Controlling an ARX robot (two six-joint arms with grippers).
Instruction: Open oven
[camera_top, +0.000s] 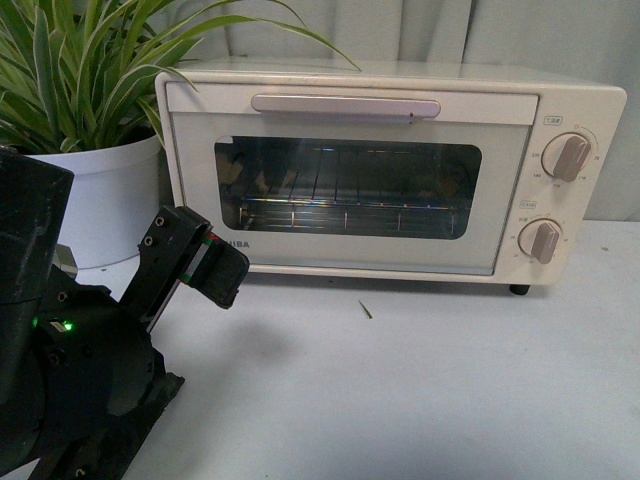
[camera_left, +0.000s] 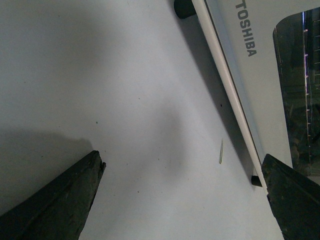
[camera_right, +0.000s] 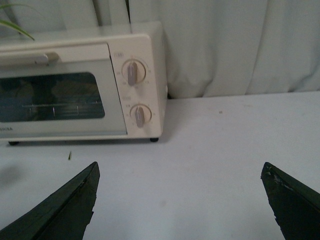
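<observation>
Getting the door down cleanly starts with the handle, so the cream-white boxy toaster oven (camera_top: 390, 180) is worth reading first: it stands at the back of the pale grey table (camera_top: 450, 390), just beside a white pot of striped green leaves (camera_top: 100, 195), its glass-windowed door shut and flush. The long pale bar handle (camera_top: 345, 105) runs along the door's top edge, which suggests a hinge at the bottom. The black left gripper (camera_top: 200, 262) sits low, near the door's lower left corner, jaws spread apart and holding nothing; it has to rise to reach the bar. The right gripper (camera_right: 180, 166) is likewise spread and empty, facing the end with the two round knobs (camera_right: 133, 73) from well back. A good approach would be to come at the middle of the bar, close around it from above and below, then pull outward and downward in an arc. The oven looks light on its small black feet (camera_top: 518, 289) — a straight tug may drag it forward.
</observation>
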